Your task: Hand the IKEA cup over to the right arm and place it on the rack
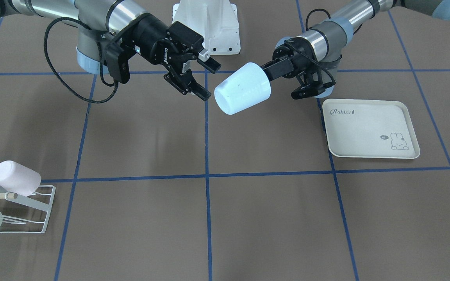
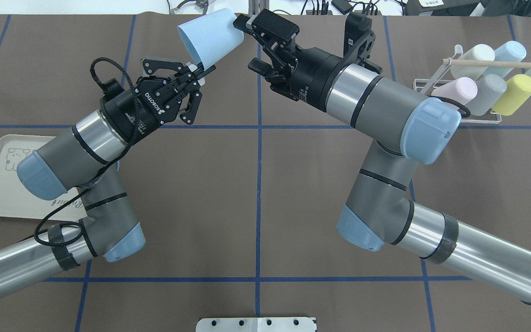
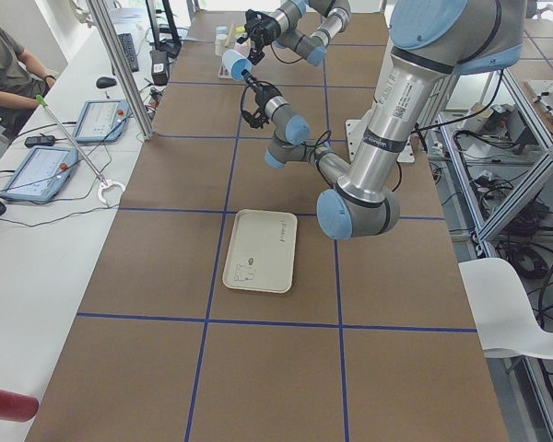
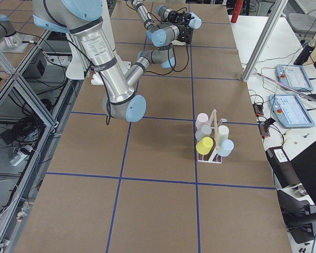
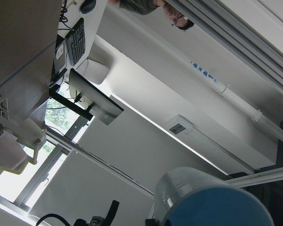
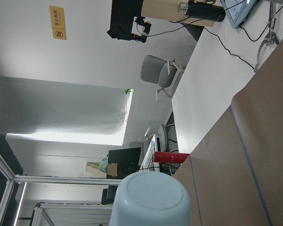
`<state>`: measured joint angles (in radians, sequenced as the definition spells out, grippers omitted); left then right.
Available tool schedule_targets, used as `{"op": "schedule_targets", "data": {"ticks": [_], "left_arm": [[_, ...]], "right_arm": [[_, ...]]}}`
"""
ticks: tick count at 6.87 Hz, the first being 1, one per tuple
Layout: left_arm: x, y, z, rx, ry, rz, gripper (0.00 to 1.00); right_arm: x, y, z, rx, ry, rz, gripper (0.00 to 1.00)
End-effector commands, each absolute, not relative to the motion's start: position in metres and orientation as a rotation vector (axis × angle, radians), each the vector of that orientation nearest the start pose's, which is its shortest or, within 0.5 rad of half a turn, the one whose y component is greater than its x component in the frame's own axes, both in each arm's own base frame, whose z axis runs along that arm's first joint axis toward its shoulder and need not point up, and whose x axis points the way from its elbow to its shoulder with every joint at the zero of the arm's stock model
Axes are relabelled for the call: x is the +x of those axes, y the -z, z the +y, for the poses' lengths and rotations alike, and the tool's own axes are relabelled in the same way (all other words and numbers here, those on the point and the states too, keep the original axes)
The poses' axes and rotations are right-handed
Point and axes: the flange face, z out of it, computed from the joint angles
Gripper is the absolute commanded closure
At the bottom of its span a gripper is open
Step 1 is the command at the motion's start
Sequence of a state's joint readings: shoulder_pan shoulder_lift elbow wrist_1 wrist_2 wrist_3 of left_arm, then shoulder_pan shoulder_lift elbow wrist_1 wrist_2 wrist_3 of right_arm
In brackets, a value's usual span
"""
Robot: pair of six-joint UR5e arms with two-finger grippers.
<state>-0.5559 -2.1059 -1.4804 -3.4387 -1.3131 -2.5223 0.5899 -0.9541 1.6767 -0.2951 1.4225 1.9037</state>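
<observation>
The IKEA cup is light blue and hangs tilted above the table's middle. My left gripper is shut on its rim end; the overhead view shows the same pinch. The cup's closed base points at my right gripper, which is open, with its fingertips close to the base on either side and not closed on it. The cup lies between both grippers, the right gripper just to its right. The white wire rack with its wooden rod stands at the table's right end.
Several pastel cups hang on the rack. A cream rabbit-printed tray lies on the robot's left side. The white robot base is at the table's edge. A person sits at a side desk with tablets.
</observation>
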Motion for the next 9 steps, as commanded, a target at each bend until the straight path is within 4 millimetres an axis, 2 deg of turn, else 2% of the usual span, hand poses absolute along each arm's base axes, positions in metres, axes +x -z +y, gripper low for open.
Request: {"op": "schedule_targets", "data": {"ticks": [1, 3, 5, 9], "left_arm": [[0.413, -0.207, -0.437, -0.363, 1.0, 2.492, 1.0], [0.415, -0.206, -0.435, -0.37, 0.999, 2.492, 1.0], [0.426, -0.203, -0.425, -0.392, 1.019, 2.497, 1.0], [0.428, -0.197, -0.422, -0.401, 1.012, 2.508, 1.0]], "right_arm": [[-0.408, -0.12, -0.451, 0.37, -0.731, -2.031, 0.0], [-0.409, -0.121, -0.453, 0.377, -0.74, -2.032, 0.0], [-0.408, -0.12, -0.454, 0.384, -0.752, -2.034, 0.0], [-0.408, -0.12, -0.454, 0.384, -0.753, -2.032, 0.0]]}}
